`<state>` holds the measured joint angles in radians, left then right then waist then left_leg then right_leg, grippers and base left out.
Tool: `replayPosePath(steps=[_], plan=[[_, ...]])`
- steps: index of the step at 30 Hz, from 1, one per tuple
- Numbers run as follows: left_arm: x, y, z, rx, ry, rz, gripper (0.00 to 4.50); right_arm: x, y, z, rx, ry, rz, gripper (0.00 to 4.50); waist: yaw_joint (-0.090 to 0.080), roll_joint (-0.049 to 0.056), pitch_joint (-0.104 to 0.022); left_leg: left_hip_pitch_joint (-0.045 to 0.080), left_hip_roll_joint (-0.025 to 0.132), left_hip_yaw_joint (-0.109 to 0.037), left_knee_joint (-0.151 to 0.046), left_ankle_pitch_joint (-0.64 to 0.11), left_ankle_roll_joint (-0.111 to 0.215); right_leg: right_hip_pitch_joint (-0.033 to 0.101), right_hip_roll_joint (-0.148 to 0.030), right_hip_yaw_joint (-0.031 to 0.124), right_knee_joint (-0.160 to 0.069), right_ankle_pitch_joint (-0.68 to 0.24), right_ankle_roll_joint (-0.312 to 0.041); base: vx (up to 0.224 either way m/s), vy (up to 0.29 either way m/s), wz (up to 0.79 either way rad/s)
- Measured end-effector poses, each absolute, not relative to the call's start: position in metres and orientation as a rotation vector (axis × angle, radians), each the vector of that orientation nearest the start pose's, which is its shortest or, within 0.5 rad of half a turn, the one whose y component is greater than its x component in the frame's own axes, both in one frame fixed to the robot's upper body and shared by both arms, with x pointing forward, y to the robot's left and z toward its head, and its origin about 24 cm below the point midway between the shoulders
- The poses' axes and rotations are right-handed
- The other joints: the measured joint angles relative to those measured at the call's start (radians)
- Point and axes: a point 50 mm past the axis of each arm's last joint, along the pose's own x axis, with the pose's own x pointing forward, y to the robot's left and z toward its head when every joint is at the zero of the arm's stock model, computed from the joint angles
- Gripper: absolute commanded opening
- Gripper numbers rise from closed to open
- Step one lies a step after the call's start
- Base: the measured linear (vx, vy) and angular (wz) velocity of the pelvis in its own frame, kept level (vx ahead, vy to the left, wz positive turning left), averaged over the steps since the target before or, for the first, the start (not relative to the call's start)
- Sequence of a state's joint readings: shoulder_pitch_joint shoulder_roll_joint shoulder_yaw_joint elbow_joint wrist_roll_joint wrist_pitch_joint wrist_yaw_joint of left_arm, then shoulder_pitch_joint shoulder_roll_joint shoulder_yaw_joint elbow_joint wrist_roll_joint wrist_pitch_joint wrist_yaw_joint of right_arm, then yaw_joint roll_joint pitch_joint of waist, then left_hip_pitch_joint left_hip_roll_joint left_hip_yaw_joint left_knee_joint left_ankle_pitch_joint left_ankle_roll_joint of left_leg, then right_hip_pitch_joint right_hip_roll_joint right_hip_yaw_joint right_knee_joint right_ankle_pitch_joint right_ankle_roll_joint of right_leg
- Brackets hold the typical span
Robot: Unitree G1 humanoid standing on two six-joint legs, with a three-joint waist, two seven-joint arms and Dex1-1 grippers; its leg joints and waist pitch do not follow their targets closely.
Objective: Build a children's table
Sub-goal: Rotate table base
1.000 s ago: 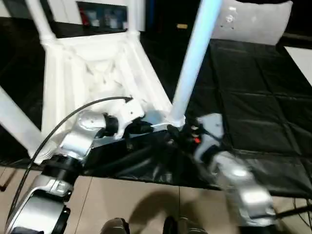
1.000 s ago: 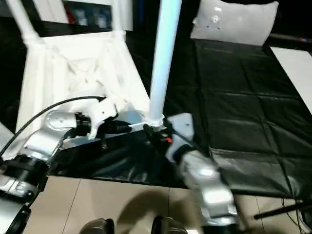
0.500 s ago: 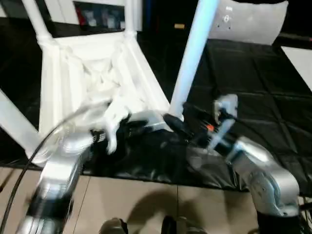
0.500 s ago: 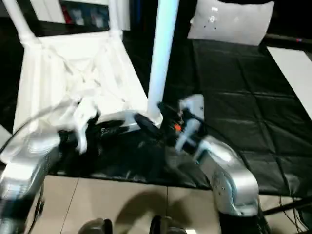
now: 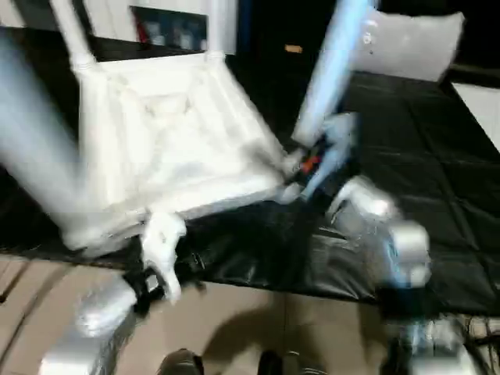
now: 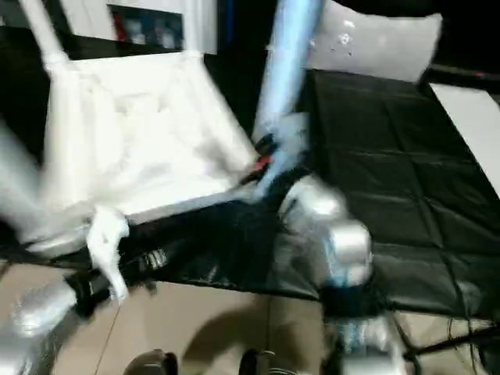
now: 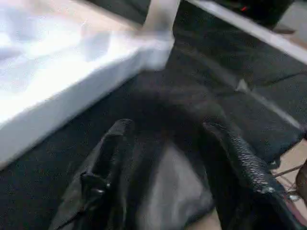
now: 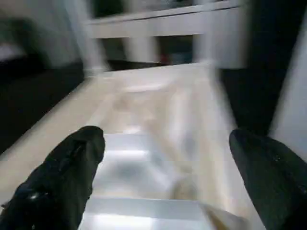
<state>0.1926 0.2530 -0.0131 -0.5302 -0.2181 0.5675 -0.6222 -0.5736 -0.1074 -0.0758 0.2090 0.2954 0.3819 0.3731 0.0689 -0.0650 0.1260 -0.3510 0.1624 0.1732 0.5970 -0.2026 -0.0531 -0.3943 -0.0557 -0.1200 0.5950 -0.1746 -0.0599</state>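
The children's table (image 5: 168, 144) lies upside down on the black sheet (image 5: 406, 164), legs up. Right gripper (image 8: 163, 177) is spread wide beside the near leg (image 5: 332, 66); left gripper (image 7: 168, 163) is parted and empty. Risk: a swinging arm knocks that leg from its socket.

no readable text, no labels, no brands, no numbers; every surface too blurred

A robot test room — black sheet over a work table, tiled floor (image 5: 234, 312) below, white shelving (image 8: 192, 24) behind.
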Motion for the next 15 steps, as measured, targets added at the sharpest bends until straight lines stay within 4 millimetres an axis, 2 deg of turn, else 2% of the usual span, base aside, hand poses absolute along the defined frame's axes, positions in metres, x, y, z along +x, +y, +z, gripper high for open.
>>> replayPosePath(steps=[4,6,7,10,12,15], plan=[[0.189,0.156,0.075,-0.010,0.253,-0.668,2.85,0.360,-0.149,0.126,0.188,-0.001,0.315,4.50,0.004,-0.003,-0.002,0.000,0.000,0.000,0.001,0.000,0.000,0.002,0.000,0.000,0.000,0.000,0.002,0.000,0.000,0.00],[0.182,0.163,0.075,0.001,0.269,-0.648,3.14,0.363,-0.176,0.125,0.175,-0.008,0.185,4.50,0.008,-0.003,-0.002,0.000,0.000,0.001,0.002,0.000,0.000,0.002,0.000,0.000,0.001,-0.002,0.005,0.000,0.000,0.00],[0.179,0.167,0.074,0.010,0.277,-0.640,3.19,0.362,-0.181,0.125,0.171,-0.013,0.171,4.50,0.004,-0.004,-0.003,0.000,0.001,0.001,0.001,0.000,0.000,0.001,0.000,0.000,0.001,-0.002,0.005,0.000,0.000,0.00],[0.174,0.177,0.074,0.014,0.290,-0.610,3.43,0.357,-0.182,0.117,0.174,-0.005,0.184,4.50,-0.012,-0.006,-0.006,0.000,0.003,0.001,0.000,0.000,0.000,0.001,0.001,0.000,0.002,-0.003,0.005,0.000,0.000,0.00],[0.170,0.185,0.074,0.019,0.302,-0.589,3.63,0.351,-0.172,0.106,0.174,0.024,0.236,4.50,-0.023,-0.006,-0.007,-0.001,0.005,0.002,0.000,0.000,0.000,0.000,0.003,0.000,0.003,-0.003,0.005,0.000,0.000,0.00],[0.166,0.209,0.076,0.058,0.327,-0.524,3.92,0.336,-0.154,0.082,0.146,0.110,0.339,4.50,-0.026,-0.006,-0.008,0.000,0.009,0.002,0.000,0.001,-0.002,0.001,0.007,0.000,0.002,-0.003,0.004,0.000,0.000,0.00]])
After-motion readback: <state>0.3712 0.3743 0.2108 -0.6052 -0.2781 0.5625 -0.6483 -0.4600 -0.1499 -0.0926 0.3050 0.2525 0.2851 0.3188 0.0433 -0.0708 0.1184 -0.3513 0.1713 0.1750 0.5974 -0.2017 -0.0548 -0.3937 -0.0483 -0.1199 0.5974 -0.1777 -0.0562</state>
